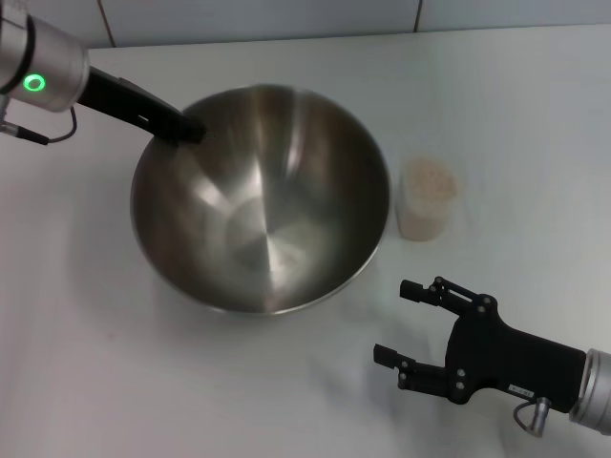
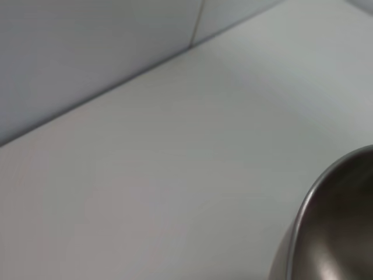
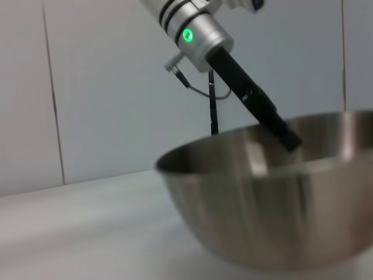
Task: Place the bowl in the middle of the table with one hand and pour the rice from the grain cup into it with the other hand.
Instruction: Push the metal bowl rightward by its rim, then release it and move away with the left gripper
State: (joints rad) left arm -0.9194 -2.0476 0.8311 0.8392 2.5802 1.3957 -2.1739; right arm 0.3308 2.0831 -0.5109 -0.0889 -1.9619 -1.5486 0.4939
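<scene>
The steel bowl sits near the middle of the white table and looks tipped a little. My left gripper reaches in from the far left and is shut on the bowl's far-left rim; the right wrist view shows that gripper clamped on the bowl. The bowl's rim shows in a corner of the left wrist view. The inside of the bowl is bare. The grain cup, filled with pale rice, stands upright just right of the bowl. My right gripper hovers open near the front right, short of the cup.
A tiled wall runs along the table's back edge. A thin cable hangs from the left arm.
</scene>
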